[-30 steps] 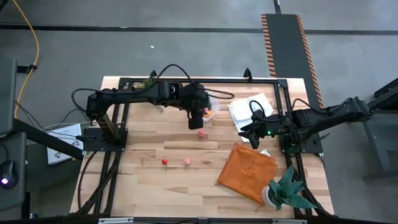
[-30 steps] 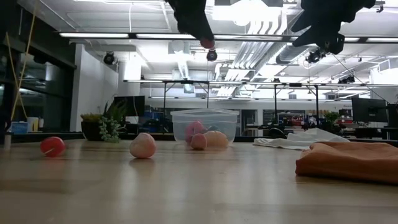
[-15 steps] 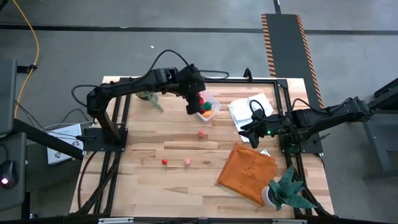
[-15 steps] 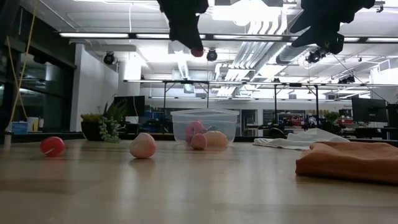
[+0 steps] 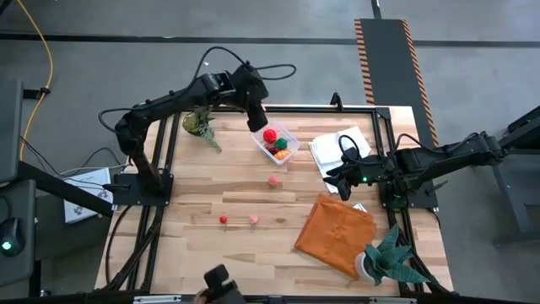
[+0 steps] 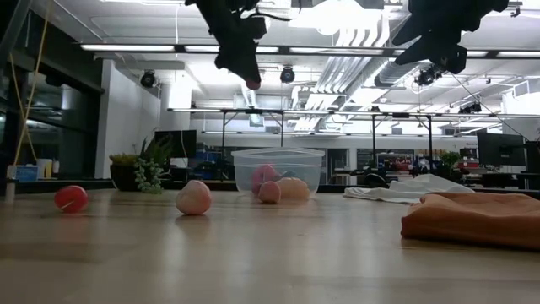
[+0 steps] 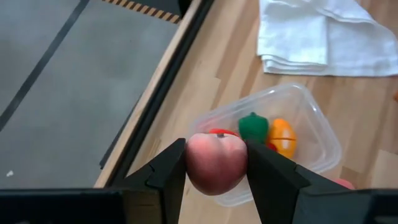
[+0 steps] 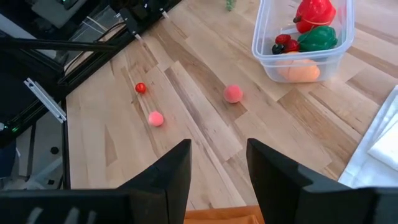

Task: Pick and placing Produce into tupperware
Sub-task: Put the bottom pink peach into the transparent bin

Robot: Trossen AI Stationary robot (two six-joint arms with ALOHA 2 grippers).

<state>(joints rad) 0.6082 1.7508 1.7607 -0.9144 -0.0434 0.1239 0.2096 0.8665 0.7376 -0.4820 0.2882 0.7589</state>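
The left pincer [image 7: 216, 177] is clamped on a round, matte pink peach-like toy fruit [image 7: 216, 163], one dark finger on each side, and hangs high above the far part of the wooden bench [image 5: 202, 198]. In the high view it sits over the far edge of the tupperware [image 5: 275, 143]. The tupperware is a clear plastic box with rounded corners at the far middle of the bench; it holds a red piece [image 8: 314, 12], a green pepper-shaped piece [image 8: 317, 38], an orange piece [image 7: 283, 136] and small dark red bits.

The right pincer [image 8: 217, 163] stands with its fingers apart and nothing between them, raised over the right side of the bench, just beside a folded white cloth [image 5: 336, 149].

Three smooth little balls of produce lie loose on the planks: a pink one [image 5: 274, 181] near the tupperware's near side, and nearer still a red one [image 5: 223, 219] and a pale pink one [image 5: 253, 219] side by side. A crumpled orange cloth [image 5: 333, 230] lies near right, with a spiky green potted plant [image 5: 390, 257] beside it.
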